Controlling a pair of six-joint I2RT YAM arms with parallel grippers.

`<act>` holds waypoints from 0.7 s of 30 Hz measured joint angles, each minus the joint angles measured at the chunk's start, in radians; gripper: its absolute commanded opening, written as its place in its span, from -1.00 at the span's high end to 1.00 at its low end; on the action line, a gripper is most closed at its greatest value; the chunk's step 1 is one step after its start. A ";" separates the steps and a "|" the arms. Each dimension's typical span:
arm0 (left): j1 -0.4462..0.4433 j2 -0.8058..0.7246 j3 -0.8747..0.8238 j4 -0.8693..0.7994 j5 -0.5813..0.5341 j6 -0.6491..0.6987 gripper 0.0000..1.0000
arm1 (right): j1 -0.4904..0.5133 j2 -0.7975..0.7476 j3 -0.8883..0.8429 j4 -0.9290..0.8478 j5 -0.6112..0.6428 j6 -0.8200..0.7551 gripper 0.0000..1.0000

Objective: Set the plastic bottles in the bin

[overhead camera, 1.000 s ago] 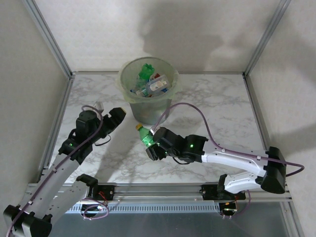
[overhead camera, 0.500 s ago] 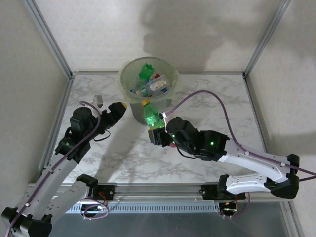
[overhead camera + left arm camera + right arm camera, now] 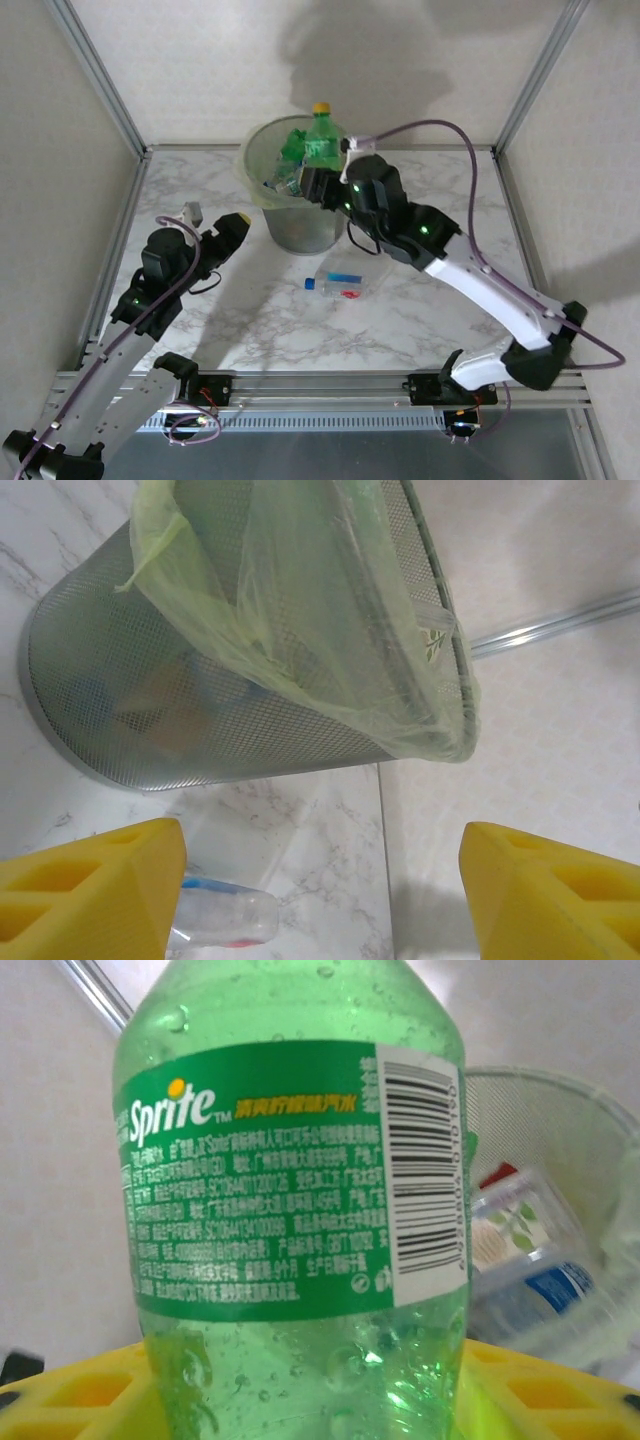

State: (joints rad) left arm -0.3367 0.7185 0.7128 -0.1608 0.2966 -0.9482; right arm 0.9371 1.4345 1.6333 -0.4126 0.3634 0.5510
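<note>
Now the bin [image 3: 295, 228] stands at the table's far edge. Over its mouth the right gripper [image 3: 322, 178] clenches the green bottle [image 3: 320, 138] upright, cap up. The left gripper [image 3: 222, 232] gapes empty beside the bin, and a clear bottle [image 3: 337, 284] lies mid-table.

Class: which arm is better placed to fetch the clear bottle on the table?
Left: the left gripper is open, empty, near the clear bottle; the right gripper holds a green bottle.

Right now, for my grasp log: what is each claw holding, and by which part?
The right claw grips the green bottle by its lower body; left claw holds nothing.
</note>
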 measured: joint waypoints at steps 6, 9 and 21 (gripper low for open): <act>0.000 -0.013 -0.015 -0.001 -0.011 -0.011 -0.42 | -0.062 0.208 0.181 0.000 -0.048 -0.001 -0.12; 0.000 -0.015 -0.020 -0.005 -0.019 -0.015 -0.42 | -0.091 0.299 0.261 -0.010 -0.073 -0.001 -0.11; 0.000 -0.016 -0.030 -0.019 -0.033 -0.018 -0.41 | -0.145 0.527 0.468 -0.081 -0.125 0.018 -0.29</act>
State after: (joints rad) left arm -0.3367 0.7021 0.6830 -0.1795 0.2638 -0.9661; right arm 0.7925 1.9614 2.1010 -0.4938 0.2382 0.5694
